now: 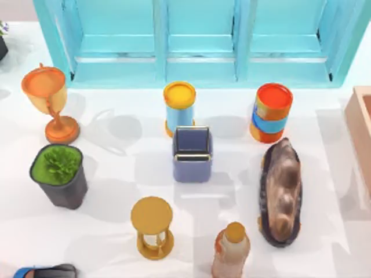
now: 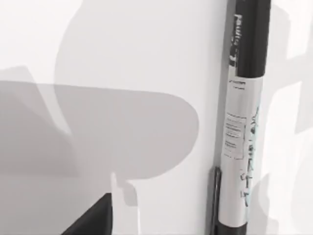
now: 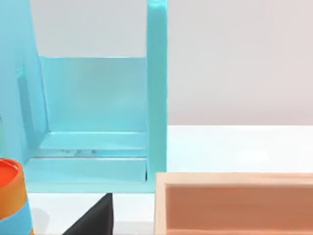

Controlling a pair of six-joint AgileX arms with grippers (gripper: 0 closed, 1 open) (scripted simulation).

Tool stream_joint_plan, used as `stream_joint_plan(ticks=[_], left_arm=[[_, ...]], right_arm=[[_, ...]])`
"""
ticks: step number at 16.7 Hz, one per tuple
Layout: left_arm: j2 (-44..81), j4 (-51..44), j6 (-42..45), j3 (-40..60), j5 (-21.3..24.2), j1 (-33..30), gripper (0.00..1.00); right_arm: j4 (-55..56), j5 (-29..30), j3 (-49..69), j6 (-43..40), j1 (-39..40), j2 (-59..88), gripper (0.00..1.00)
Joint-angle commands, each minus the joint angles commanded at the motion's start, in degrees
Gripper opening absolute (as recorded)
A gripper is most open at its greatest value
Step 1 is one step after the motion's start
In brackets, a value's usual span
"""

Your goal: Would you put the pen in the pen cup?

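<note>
The pen (image 2: 243,122) lies flat on the white table in the left wrist view, a long barrel that is black at one end and white with print along the rest, with a dark clip. A dark corner of my left gripper (image 2: 93,221) shows beside it, a little apart from the pen. The pen cup (image 1: 192,154), a small square periwinkle-blue cup with a dark interior, stands upright at the table's middle. A dark corner of my right gripper (image 3: 93,219) shows near a wooden box (image 3: 234,203) and a teal shelf (image 3: 93,122).
Around the cup stand a yellow-topped light-blue cylinder (image 1: 179,107), an orange can (image 1: 271,113), a brown rock-like object (image 1: 281,191), a bottle (image 1: 232,252), an hourglass (image 1: 152,227), a potted plant (image 1: 58,174) and an orange trophy (image 1: 49,104). The teal shelf (image 1: 200,40) lines the back.
</note>
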Motion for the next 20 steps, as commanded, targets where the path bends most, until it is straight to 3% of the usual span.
stream_joint_plan(ticks=[5, 10, 20], left_arm=[[7.80, 11.84, -4.83, -1.34, -1.10, -4.46, 1.00], [8.68, 12.87, -5.38, -1.47, -1.25, -4.99, 1.00], [8.68, 12.87, -5.38, -1.47, -1.25, -4.99, 0.25]], right_arm=[[0.00, 0.00, 0.00, 0.00, 0.00, 0.00, 1.00], [0.00, 0.00, 0.00, 0.00, 0.00, 0.00, 1.00], [0.00, 0.00, 0.00, 0.00, 0.00, 0.00, 1.00]])
